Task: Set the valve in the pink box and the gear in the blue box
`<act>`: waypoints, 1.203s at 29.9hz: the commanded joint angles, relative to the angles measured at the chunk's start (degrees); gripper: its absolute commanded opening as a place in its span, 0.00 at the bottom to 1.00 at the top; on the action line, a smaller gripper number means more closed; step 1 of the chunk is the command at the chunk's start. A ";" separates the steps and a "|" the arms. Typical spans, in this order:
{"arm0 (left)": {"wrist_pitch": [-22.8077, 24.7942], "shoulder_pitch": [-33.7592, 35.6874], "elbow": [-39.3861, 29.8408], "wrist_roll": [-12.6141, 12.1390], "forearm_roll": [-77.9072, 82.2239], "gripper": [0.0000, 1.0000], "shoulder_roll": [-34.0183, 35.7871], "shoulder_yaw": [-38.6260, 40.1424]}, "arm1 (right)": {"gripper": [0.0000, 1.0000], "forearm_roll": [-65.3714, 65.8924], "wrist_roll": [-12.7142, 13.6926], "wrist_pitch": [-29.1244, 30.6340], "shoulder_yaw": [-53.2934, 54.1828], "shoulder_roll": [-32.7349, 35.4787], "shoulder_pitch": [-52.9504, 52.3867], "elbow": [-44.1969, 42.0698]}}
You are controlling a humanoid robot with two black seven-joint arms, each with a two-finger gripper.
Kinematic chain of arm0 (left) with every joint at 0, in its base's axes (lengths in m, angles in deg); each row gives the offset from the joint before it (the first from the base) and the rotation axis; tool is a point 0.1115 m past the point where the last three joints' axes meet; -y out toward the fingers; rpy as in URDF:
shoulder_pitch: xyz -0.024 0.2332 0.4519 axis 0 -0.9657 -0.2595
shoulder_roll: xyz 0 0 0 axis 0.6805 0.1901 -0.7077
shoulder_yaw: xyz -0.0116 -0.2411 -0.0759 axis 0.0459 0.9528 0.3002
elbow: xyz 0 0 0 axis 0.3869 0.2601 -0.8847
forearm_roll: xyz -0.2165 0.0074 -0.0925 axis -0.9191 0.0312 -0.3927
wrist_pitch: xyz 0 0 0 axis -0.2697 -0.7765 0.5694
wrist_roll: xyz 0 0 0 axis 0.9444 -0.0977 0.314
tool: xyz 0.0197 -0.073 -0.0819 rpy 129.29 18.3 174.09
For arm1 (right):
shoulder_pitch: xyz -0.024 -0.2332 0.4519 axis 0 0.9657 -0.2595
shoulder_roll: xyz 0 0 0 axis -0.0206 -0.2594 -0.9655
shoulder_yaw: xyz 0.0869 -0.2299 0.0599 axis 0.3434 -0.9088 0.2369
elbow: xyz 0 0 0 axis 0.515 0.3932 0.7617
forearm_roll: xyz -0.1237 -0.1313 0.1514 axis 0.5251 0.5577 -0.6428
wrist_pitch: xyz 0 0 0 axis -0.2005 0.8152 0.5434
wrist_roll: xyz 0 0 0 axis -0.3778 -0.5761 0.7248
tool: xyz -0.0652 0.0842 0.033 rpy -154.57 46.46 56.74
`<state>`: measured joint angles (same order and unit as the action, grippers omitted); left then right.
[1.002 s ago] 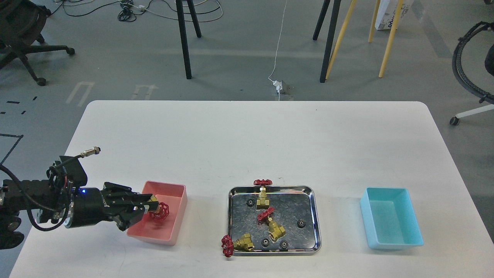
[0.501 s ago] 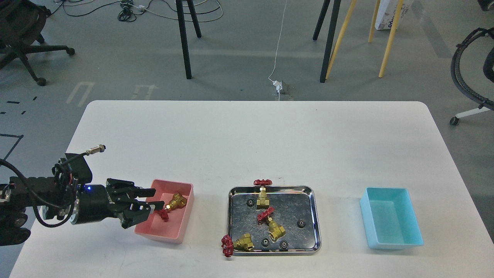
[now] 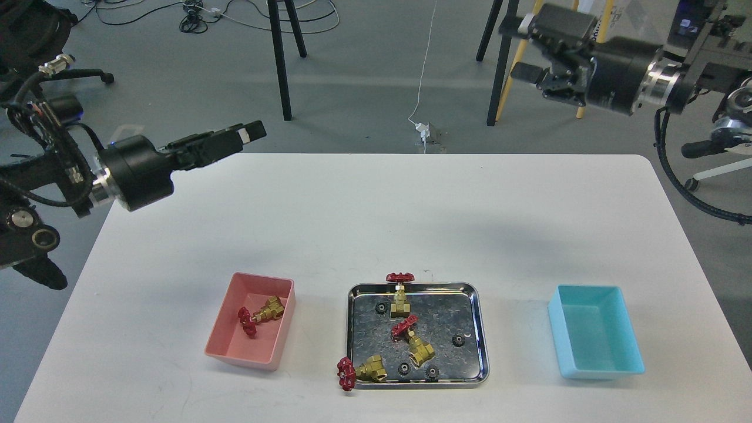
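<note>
Both grippers empty, spread unclear: pinch a valve [image 3: 421, 348] by its stiff, heavy brass body, since the red handwheel may twist.

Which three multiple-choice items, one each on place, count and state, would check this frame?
1. Where does the valve that has left the steel tray lie?
A. in the pink box
B. in the blue box
C. on the bare table

2. How many valves remain at the tray?
A. one
B. three
C. five

3. What does the left tool hold?
A. a gear
B. a valve
C. nothing visible

Answers: 1 A, its brass body and red handwheel rest on the pink floor. 2 B, one lies inside, one has its handwheel over the far rim and one overhangs the near left corner. 3 C, it is raised over the table's far left with nothing seen at its tip.
</note>
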<state>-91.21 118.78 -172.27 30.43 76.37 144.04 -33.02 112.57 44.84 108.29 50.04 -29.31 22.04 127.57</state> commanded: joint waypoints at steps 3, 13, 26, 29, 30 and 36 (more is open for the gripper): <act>8.08 -2.83 -0.94 0.00 -14.18 0.59 -7.52 10.29 | 0.99 23.52 -1.78 -0.02 -14.06 -0.61 -5.36 9.13; 14.41 -25.59 -0.85 0.00 -17.80 0.62 -25.71 40.89 | 0.97 35.05 -2.14 -0.02 -44.84 -11.85 -15.21 16.80; 14.33 -28.68 0.38 0.00 -17.36 0.64 -27.13 41.78 | 0.65 39.27 -1.87 -0.02 -52.49 -28.37 -16.62 7.41; 14.33 -29.73 0.55 0.00 -17.27 0.65 -27.22 42.04 | 0.62 39.36 -1.79 -0.02 -52.94 -31.10 -15.05 3.27; 14.33 -29.82 0.55 0.00 -17.27 0.65 -27.22 42.05 | 0.61 39.36 -1.70 -0.02 -52.94 -31.71 -14.69 2.65; 14.33 -29.91 0.91 0.00 -17.27 0.65 -27.22 41.87 | 0.61 39.01 -1.61 -0.02 -52.94 -33.30 -13.90 1.68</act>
<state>-76.89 88.90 -171.42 30.43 59.11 116.83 8.94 151.81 43.23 108.27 -2.95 -61.81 7.74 129.48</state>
